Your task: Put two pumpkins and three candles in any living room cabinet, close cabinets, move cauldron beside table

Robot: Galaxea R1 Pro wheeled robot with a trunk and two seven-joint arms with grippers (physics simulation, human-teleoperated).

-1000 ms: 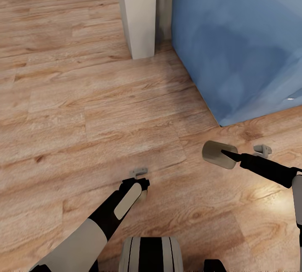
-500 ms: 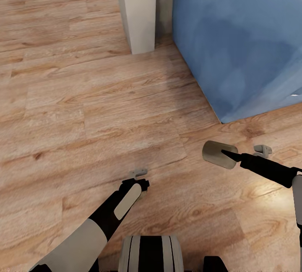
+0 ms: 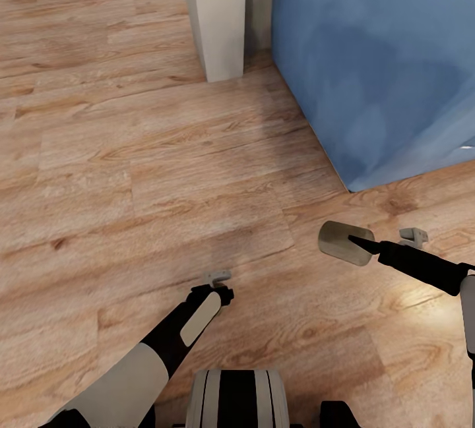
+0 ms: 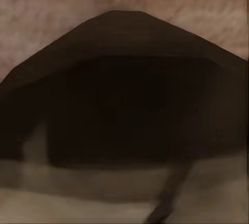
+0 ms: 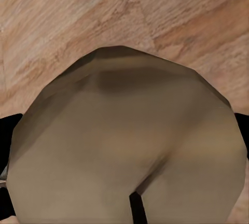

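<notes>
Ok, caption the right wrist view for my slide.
Right hand carrying a beige candle above the wooden floor.

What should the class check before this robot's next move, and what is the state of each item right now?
1. Right pincer closed on a candle: ok.
2. Left pincer carrying something: cannot tell; the left wrist view is dark and blurred.
3. Right arm apart from the blue furniture: ok.
4. Both arms apart from the white pillar: ok.
5. Candle held above the wooden floor, not dragging: cannot tell.
</notes>
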